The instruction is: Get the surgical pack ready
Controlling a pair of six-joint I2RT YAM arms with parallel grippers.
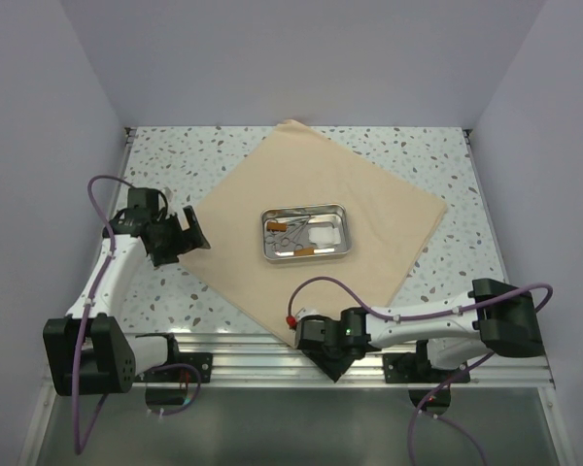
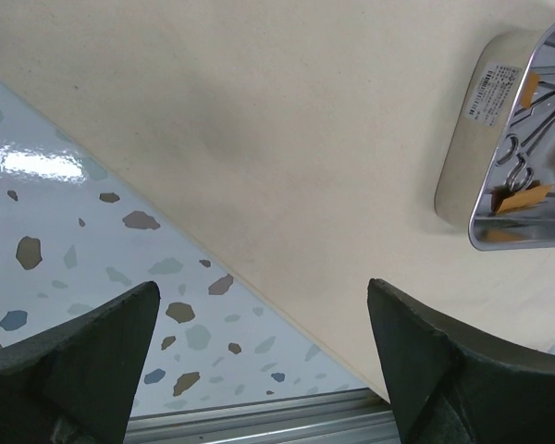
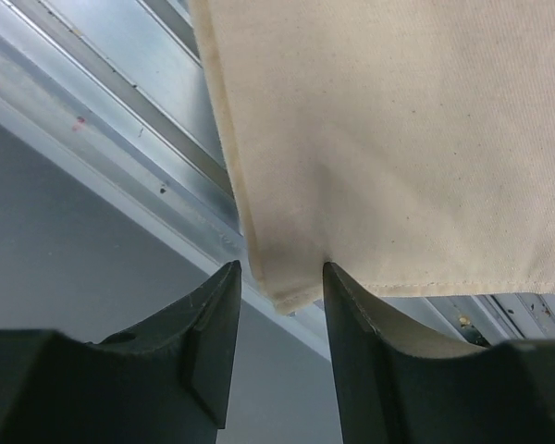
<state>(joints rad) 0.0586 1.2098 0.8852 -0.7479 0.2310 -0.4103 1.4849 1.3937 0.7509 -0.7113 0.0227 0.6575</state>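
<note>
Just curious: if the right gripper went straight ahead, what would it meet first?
Most likely the tan cloth, whose near corner lies between the parted fingers of the right gripper; depth is unclear.

This is a robotics lab test cell. Plain pale walls [image 1: 301, 58] box in a speckled terrazzo-pattern counter [image 1: 437, 155] behind and to both sides of the tan cloth [image 1: 369, 184]. A slotted aluminium rail [image 1: 262, 354] runs along the cloth's near corner and carries the left arm [image 1: 102, 282] and right arm [image 1: 418, 316]. A purple cable [image 1: 320, 281] loops over that corner. A steel instrument tray [image 1: 304, 208] sits at the cloth's middle.
</note>
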